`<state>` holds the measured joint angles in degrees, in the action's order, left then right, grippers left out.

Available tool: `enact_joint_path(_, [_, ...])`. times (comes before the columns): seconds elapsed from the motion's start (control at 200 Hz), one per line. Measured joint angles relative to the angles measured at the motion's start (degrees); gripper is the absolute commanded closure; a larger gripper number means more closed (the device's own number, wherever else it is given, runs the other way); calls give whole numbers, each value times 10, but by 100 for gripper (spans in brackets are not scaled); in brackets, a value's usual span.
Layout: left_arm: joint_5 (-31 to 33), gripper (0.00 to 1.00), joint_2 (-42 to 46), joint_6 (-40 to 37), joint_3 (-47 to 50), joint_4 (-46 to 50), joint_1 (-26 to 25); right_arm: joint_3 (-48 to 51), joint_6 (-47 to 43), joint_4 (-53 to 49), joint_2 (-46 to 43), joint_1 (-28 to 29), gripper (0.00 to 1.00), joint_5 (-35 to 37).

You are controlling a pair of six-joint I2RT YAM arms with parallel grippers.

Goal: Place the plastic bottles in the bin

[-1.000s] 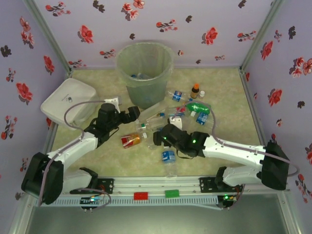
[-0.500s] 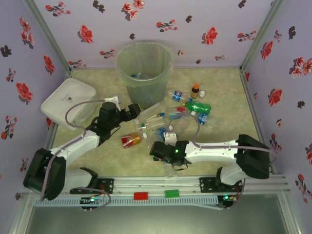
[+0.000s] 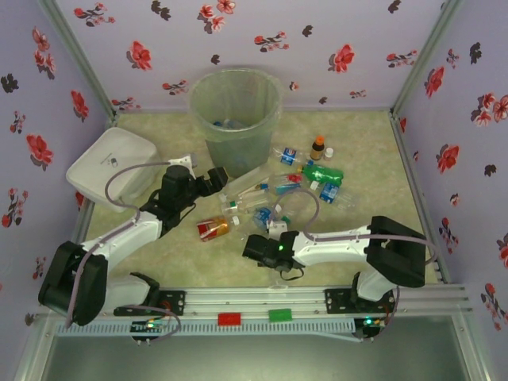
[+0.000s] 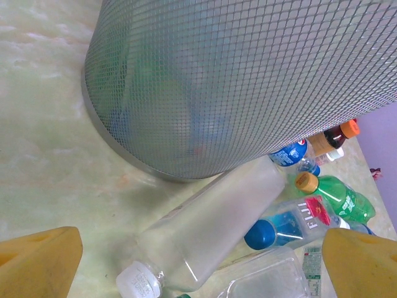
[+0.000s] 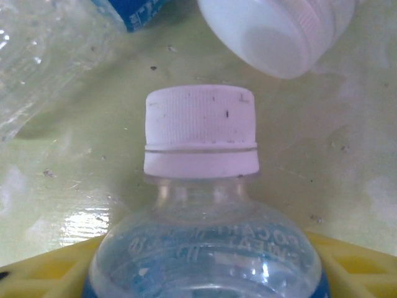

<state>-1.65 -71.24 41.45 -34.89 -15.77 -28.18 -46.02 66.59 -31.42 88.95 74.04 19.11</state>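
Note:
Several plastic bottles lie scattered in front of the bin (image 3: 236, 119), among them an amber red-labelled one (image 3: 213, 228) and a green one (image 3: 324, 174). My right gripper (image 3: 254, 248) is low over the mat, and its yellow fingers (image 5: 43, 276) are closing on both sides of a clear white-capped bottle (image 5: 201, 130). My left gripper (image 3: 216, 182) hovers open by the foot of the bin (image 4: 248, 81). Between its fingers (image 4: 40, 264) lies a frosted white-capped bottle (image 4: 217, 217), untouched, with a blue-capped Fiji bottle (image 4: 298, 220) beside it.
A white rounded-square container (image 3: 111, 167) sits at the left edge. A small brown orange-capped vial (image 3: 317, 148) stands right of the bin. A large white cap (image 5: 279, 34) lies just beyond the bottle between my right gripper's fingers. Flowered walls close in three sides.
My right arm folded back and left toward the near edge, dropped onto the blue-labelled bottle, and its fingers began closing on it. The left gripper edged slightly toward the bin, still open.

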Motion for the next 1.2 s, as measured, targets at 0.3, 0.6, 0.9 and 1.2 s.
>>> enact_joint_path(0.3, [4,0,20,-2,0,7,0,-3,-22,-3,-67,0,51,10])
enact_joint_path(0.6, [5,0,37,-33,-7,69,6,-77,-161,18,-177,-96,52,19])
enact_joint_path(0.9, [5,0,39,-43,-3,76,8,-210,-364,124,-142,-255,52,-20])
enact_joint_path(1.2, [12,0,41,-46,9,70,11,-470,-506,224,23,-343,51,-104])
